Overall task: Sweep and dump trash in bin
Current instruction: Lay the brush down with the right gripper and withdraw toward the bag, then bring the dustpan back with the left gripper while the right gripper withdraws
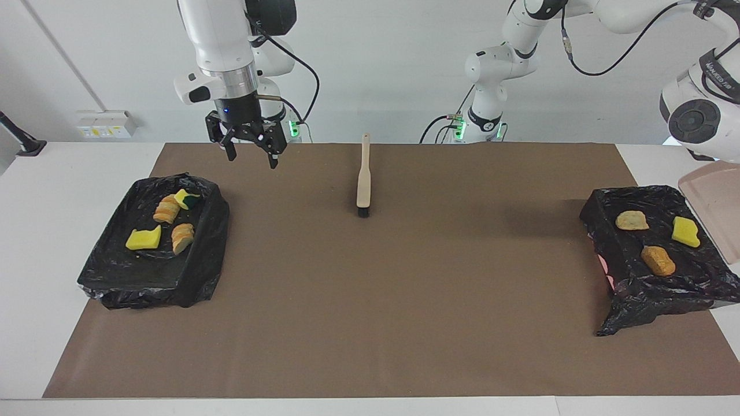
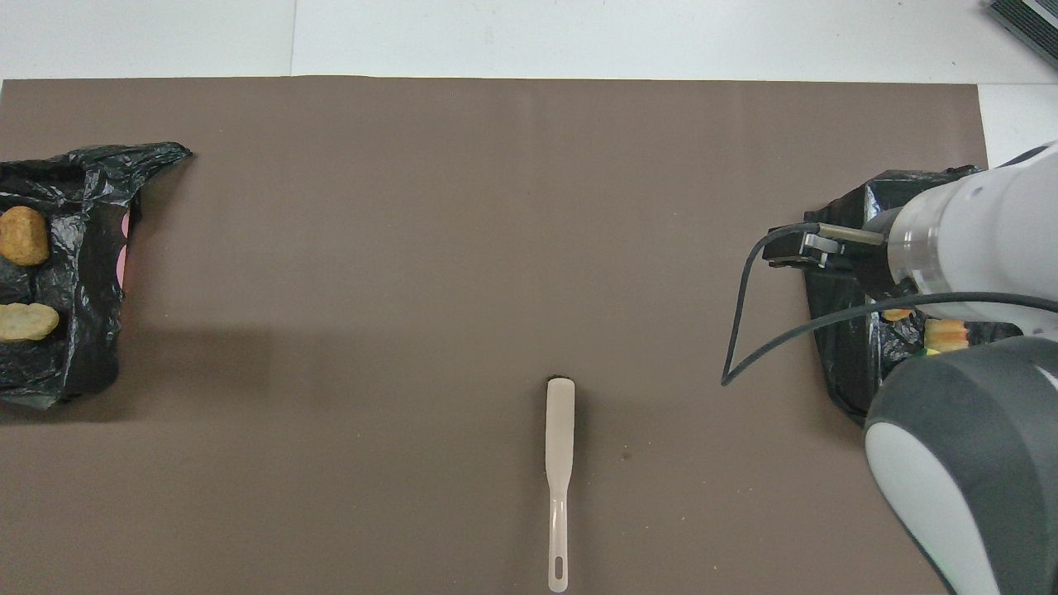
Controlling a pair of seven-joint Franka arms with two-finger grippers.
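Four scraps [image 1: 167, 222], yellow sponge and sliced bread, in the black-lined bin [image 1: 115, 271] at the right arm's end, three more scraps [image 1: 657, 238] in the lined bin [image 1: 665, 294] at the left arm's end

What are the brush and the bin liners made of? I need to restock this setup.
The brush looks like smooth beige plastic: an even matte sheen, a moulded hanging hole in its handle, and dark bristles at its head. The liners of both bins look like thin glossy black plastic film, crumpled and catching highlights. Neither material is certain from looks alone.
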